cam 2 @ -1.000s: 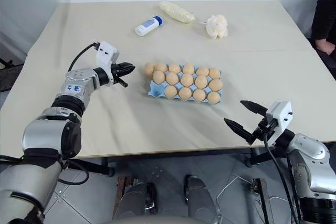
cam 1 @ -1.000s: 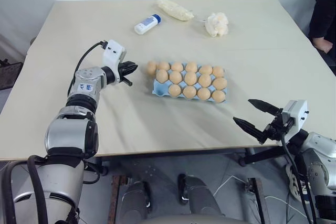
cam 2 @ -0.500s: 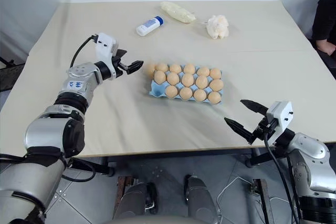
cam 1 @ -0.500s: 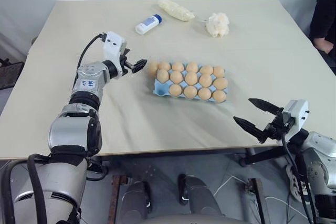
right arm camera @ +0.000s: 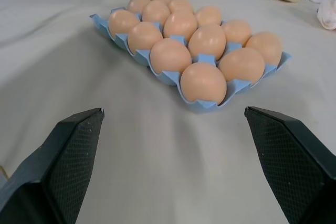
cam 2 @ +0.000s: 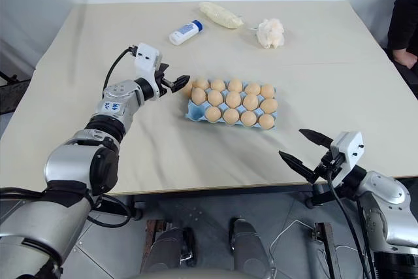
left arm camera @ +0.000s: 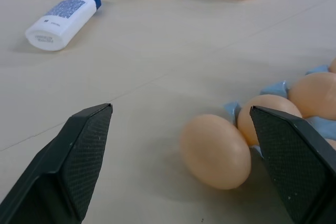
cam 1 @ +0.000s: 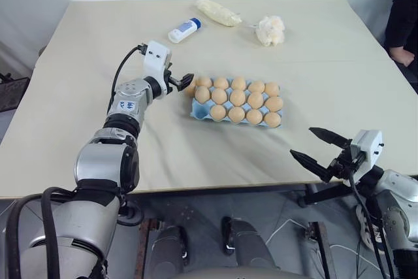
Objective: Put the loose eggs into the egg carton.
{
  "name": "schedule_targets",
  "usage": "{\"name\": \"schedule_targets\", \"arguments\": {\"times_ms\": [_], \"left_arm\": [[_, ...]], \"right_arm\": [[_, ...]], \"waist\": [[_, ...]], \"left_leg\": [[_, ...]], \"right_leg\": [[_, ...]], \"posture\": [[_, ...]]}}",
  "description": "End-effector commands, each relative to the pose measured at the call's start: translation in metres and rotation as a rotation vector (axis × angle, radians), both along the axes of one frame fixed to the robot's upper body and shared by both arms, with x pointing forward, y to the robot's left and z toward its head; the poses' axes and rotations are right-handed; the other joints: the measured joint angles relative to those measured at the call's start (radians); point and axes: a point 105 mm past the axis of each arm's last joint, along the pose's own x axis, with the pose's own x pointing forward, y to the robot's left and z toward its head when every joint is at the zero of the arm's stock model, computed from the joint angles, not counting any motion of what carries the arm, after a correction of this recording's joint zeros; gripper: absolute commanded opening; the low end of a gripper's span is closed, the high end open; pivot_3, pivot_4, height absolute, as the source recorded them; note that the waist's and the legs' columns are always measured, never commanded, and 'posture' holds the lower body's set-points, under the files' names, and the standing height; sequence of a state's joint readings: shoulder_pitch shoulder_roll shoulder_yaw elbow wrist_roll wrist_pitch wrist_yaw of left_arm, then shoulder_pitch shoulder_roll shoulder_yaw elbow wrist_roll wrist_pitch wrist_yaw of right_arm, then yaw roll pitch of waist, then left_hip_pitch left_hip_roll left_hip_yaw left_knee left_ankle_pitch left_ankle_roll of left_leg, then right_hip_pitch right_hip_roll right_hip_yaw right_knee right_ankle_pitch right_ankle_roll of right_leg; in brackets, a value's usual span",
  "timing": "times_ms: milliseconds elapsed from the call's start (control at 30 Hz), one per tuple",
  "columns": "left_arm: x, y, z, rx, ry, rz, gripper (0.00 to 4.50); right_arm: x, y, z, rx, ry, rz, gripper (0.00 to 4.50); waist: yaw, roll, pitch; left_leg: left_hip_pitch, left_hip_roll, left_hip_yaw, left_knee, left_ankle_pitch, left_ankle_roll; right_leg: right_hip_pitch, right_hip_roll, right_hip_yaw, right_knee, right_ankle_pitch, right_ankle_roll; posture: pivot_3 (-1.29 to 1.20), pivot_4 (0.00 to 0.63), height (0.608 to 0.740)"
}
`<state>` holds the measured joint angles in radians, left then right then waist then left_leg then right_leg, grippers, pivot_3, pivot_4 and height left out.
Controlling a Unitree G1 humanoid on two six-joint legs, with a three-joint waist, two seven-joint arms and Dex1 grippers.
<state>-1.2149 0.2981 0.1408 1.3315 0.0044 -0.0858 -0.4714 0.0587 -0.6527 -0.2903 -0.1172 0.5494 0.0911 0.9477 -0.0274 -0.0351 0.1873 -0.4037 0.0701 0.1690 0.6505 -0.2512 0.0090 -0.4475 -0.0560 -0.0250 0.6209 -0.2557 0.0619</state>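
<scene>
**Cream worktop, nearly full carton, one egg loose beside it**

A broad cream worktop (cam 1: 78,129) takes up most of the scene, its surface matt, with a pale wall behind its far edge and a grey tiled floor (cam 1: 287,233) showing under the near edge. At the right margin a person in a dark sleeve (cam 1: 401,24) sits beside the worktop.

Near the middle lies the light blue egg carton (cam 1: 196,110), three rows of five cups, an egg standing in every cup but the one at the near-left corner. One loose egg (left arm camera: 215,150) lies on the worktop just off the carton's far-left corner, touching or very nearly touching the carton's edge there.

Along the far side, well apart from the carton, lie a clear bag of pale yellowish stuff (cam 1: 217,12), a lumpy white-cream wad (cam 1: 270,30) and a white bottle with a blue cap (cam 1: 183,30) on its side.

The left gripper (cam 1: 181,82) hovers low over the worktop at the loose egg, jaws spread wide with the egg between the fingers, neither pad touching it; it holds nothing. The right gripper (cam 1: 320,148) hangs off the near right edge of the worktop, jaws wide apart and empty, facing the carton with bare worktop between.
</scene>
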Motion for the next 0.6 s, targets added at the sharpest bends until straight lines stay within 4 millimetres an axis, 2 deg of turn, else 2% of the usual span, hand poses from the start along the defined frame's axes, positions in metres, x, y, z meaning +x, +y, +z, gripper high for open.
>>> {"name": "schedule_targets", "arguments": {"times_ms": [33,600], "left_arm": [[0.004,-0.002,0.013,0.008,-0.033,0.020,4.47],[0.003,-0.009,0.001,0.028,0.015,0.027,4.47]], "right_arm": [[-0.003,-0.003,0.013,-0.002,-0.051,-0.016,4.50],[-0.005,-0.003,0.012,-0.006,-0.044,-0.033,4.50]], "waist": [[0.000,0.000,0.000],[0.000,0.000,0.000]], "left_leg": [[0.000,0.000,0.000,0.000,0.000,0.000],[0.000,-0.001,0.000,0.000,0.000,0.000]], "right_leg": [[0.000,0.000,0.000,0.000,0.000,0.000],[0.000,-0.001,0.000,0.000,0.000,0.000]], "posture": [[0.00,0.150,0.740],[0.00,0.150,0.740]]}}
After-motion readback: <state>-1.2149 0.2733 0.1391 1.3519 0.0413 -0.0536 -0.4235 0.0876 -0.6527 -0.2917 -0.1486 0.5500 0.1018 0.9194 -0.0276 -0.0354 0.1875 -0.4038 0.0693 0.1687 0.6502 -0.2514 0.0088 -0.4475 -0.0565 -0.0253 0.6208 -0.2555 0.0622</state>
